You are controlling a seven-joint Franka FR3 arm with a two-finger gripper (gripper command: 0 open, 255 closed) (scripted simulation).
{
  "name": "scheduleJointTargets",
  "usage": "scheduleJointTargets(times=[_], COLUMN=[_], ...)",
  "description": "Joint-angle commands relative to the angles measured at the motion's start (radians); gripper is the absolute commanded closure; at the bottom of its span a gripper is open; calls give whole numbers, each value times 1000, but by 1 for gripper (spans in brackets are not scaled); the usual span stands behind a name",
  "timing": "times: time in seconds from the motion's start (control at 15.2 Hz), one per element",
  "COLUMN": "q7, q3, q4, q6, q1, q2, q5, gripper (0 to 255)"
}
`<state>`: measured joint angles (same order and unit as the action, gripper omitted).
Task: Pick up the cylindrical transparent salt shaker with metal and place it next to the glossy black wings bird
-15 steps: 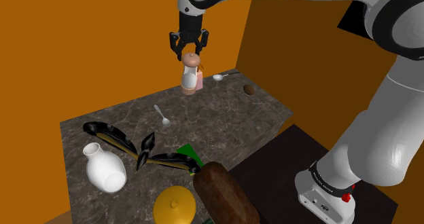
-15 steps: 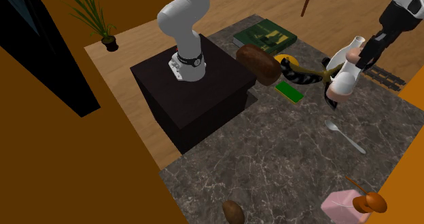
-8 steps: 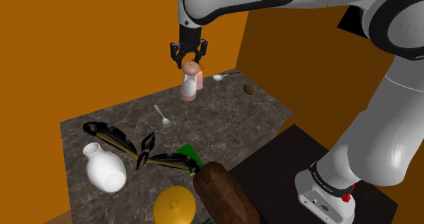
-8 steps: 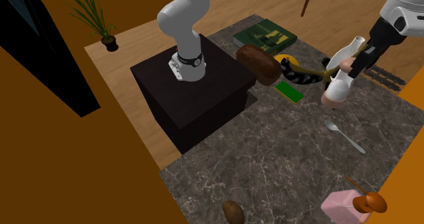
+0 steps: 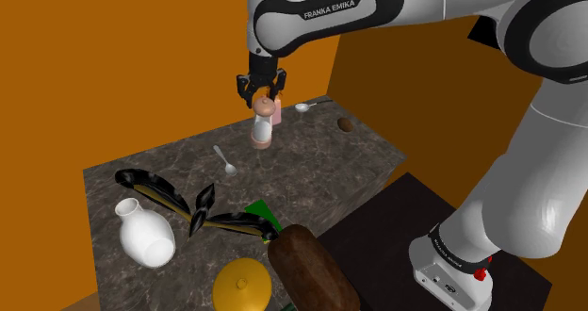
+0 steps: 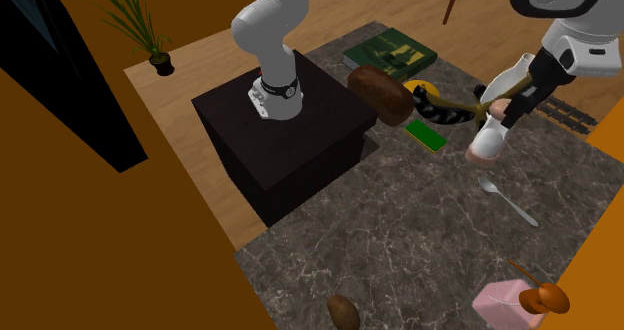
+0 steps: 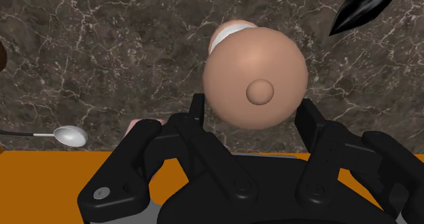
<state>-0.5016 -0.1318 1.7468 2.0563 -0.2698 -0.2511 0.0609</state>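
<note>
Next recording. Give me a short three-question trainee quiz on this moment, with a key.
1. True or false: the fingers clasp the cap of the shaker.
2. In the shoulder view, what stands closest to the bird? A) spoon B) vase C) carton
3. Fill in: in the shoulder view, the bird lies to the shaker's lower ____.
Key: 1 true; 2 B; 3 left.
</note>
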Motion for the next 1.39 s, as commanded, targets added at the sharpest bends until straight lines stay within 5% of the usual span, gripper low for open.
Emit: scheduleJointTargets(times=[0.0,1.32], q7=[-3,-24], q3=[0,9], q4=[19,136], q6=[26,257], q1=[-1,-7], q2=[-6,-122], q5=[2,27], gripper=[255,255])
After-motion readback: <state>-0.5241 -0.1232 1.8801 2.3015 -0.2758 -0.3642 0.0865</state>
